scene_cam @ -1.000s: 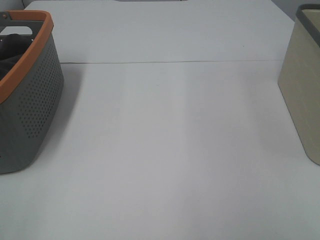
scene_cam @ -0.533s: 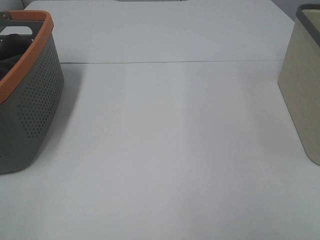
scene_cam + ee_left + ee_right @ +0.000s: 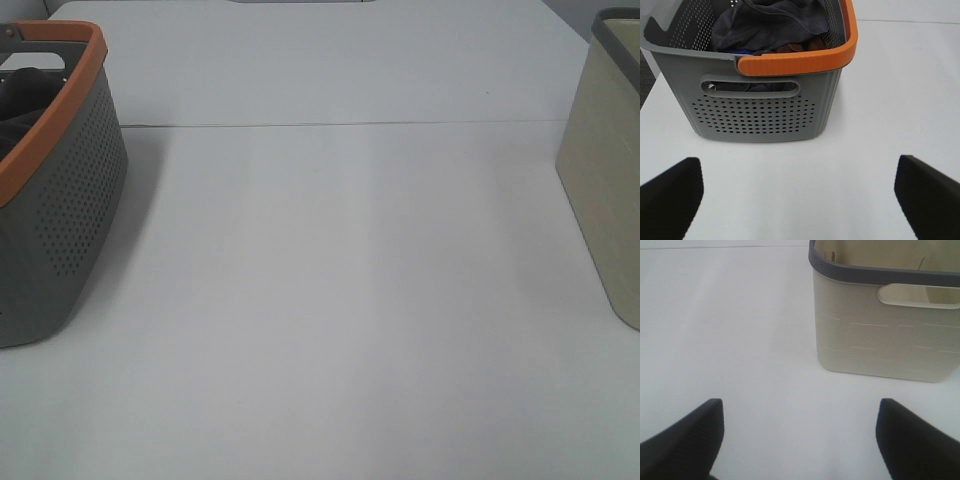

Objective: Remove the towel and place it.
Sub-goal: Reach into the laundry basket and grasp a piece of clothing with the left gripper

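Dark towel (image 3: 767, 22) bunched in the grey, orange-rimmed basket (image 3: 760, 117).
Heaped, long axis impossible to tell; left gripper (image 3: 800, 195) and right gripper (image 3: 800, 440) spread wide, empty, over the white table (image 3: 330, 300), the right facing a cream bin (image 3: 880, 340).

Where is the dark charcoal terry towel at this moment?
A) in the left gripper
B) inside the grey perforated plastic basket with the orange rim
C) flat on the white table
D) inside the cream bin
B: the left wrist view shows the dark charcoal terry towel crumpled inside the grey perforated basket with the orange rim; the left gripper is open and empty.
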